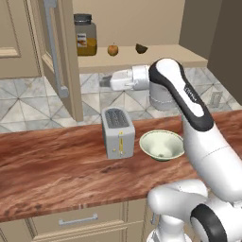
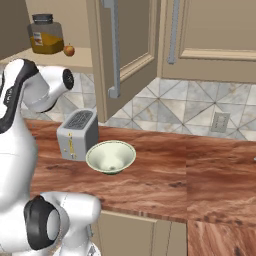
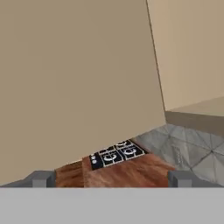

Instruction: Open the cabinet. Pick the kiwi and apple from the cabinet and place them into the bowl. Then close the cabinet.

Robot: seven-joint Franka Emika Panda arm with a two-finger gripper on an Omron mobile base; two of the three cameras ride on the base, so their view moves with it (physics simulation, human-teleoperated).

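Note:
The cabinet has both doors swung out, the left door and the right door. On its shelf the yellow-orange apple sits left of the dark kiwi. My gripper is open and holds nothing. It hangs just below the shelf, above the toaster, pointing left at the left door's plain inner face. The cream-green bowl rests upright on the counter, right of the toaster.
A dark-lidded jar stands left of the apple on the shelf. The silver toaster sits under my hand. A black stove lies beyond the left door. Neighbouring closed cabinets flank the open one.

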